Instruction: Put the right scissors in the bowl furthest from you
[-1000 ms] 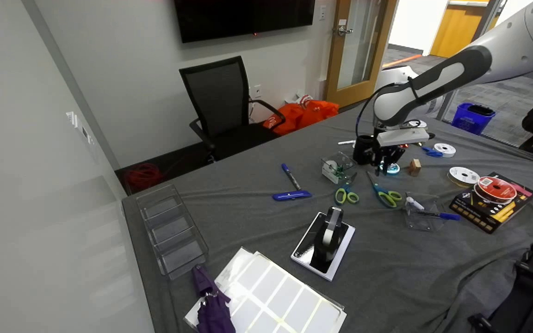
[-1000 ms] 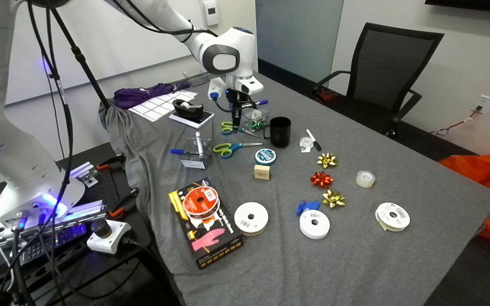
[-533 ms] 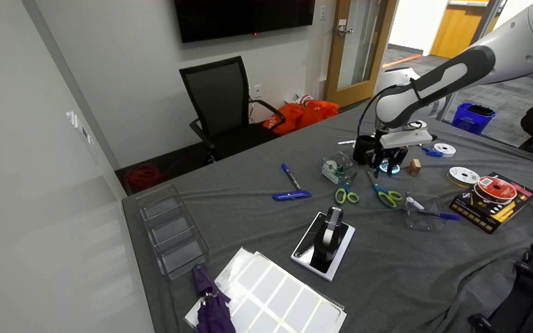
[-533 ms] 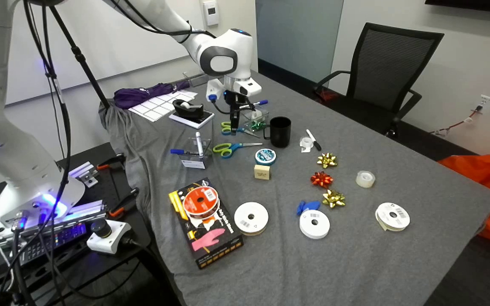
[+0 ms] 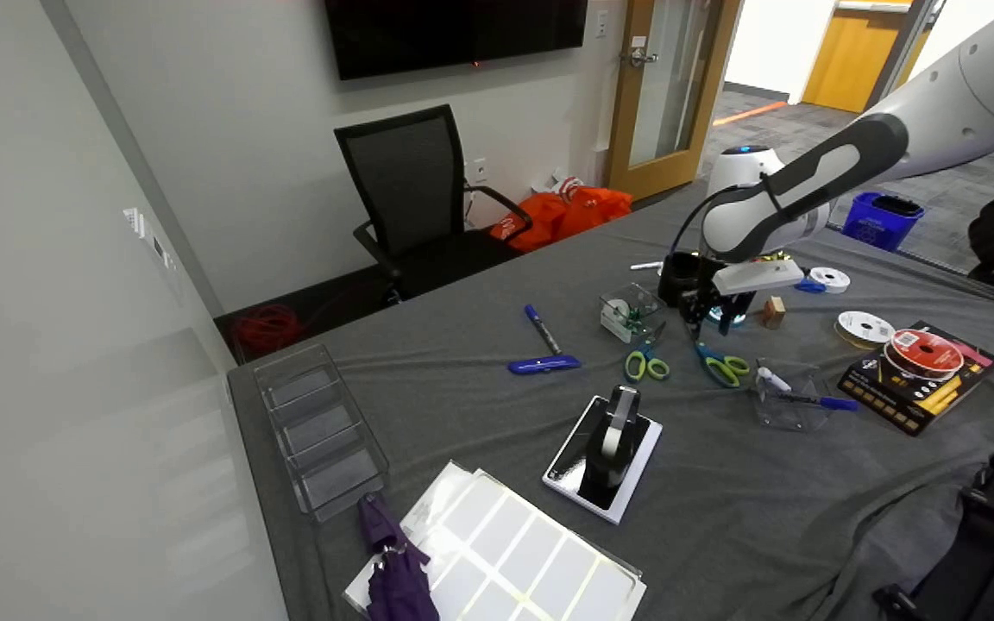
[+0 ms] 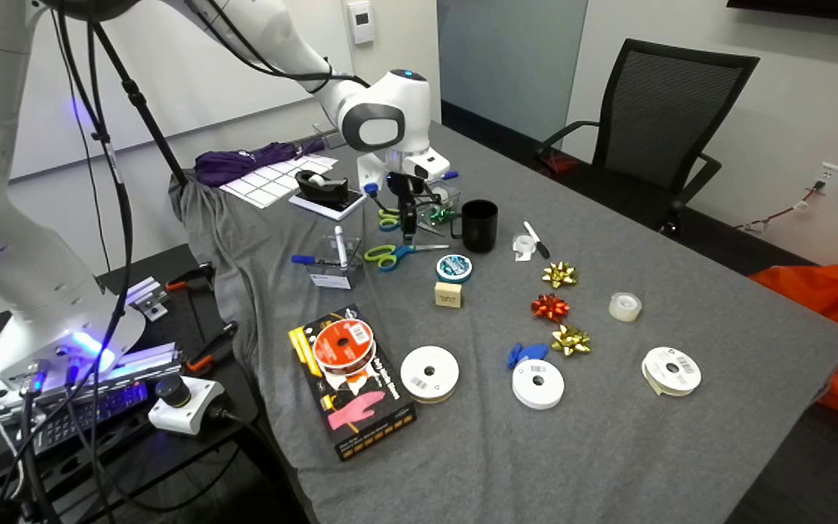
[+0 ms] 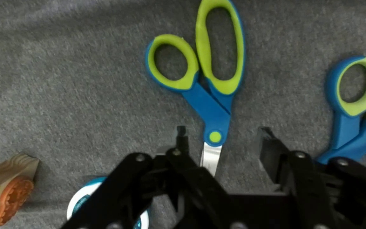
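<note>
Two pairs of scissors with blue-and-green handles lie flat on the grey cloth. The right scissors, taken as the pair below my gripper, show whole handles in the wrist view (image 7: 210,114) and appear in both exterior views (image 5: 707,352) (image 6: 406,251). My gripper (image 7: 223,130) is open and empty above them; the pivot and upper blade lie between the fingertips, nearer the left finger, which hides the blade tips. The second pair (image 7: 345,127) lies to the right. No round bowl shows; a clear square container (image 5: 651,302) holds tape and a green bow, farther from the robot base.
A clear container (image 5: 777,418) with pens stands beside the scissors' handles. A black mug (image 6: 479,225), a teal tin (image 6: 454,268) and a wooden stamp block (image 6: 448,295) stand close by. A black tape dispenser (image 5: 613,440) and a long divided tray (image 5: 320,435) are farther off.
My gripper has lowered and shifted slightly, now closer over the scissors beside the pen container. It has opened wider. The scissors and containers have not moved.
</note>
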Controlling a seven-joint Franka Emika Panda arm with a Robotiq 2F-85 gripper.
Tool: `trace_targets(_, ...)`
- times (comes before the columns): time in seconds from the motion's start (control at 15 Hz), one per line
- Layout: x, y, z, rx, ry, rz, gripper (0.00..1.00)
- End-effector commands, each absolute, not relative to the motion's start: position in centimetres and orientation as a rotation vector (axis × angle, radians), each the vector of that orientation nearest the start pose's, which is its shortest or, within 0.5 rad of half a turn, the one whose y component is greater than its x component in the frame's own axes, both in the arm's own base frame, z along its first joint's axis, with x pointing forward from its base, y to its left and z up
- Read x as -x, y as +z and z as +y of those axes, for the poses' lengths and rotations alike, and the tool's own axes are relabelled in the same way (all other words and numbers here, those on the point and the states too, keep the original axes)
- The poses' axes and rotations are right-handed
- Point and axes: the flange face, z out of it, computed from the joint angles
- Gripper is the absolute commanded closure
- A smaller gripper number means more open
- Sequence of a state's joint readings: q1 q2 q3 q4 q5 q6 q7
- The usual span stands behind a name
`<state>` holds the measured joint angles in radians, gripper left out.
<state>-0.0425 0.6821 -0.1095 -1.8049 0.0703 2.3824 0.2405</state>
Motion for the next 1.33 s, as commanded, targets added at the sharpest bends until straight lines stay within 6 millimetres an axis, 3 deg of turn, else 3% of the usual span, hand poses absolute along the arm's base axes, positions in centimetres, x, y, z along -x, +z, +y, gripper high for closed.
trace_targets(0.0,-63.0,13.9,-9.0,3.096,0.141,0.614,0.63)
trace_targets(0.13,-62.8,13.2,-8.7,3.096,0.152,0.61,0.64)
trace_targets(0.33,-62.8,12.6,-8.5,3.095,0.151,0.61,0.52)
trace_targets(0.4,-62.9,12.6,-8.4,3.095,0.148,0.611,0.54)
trace_targets(0.6,-63.0,12.6,-8.5,3.098,0.136,0.612,0.46)
trace_targets(1.27,-63.4,12.5,-8.9,3.106,0.112,0.623,0.46)
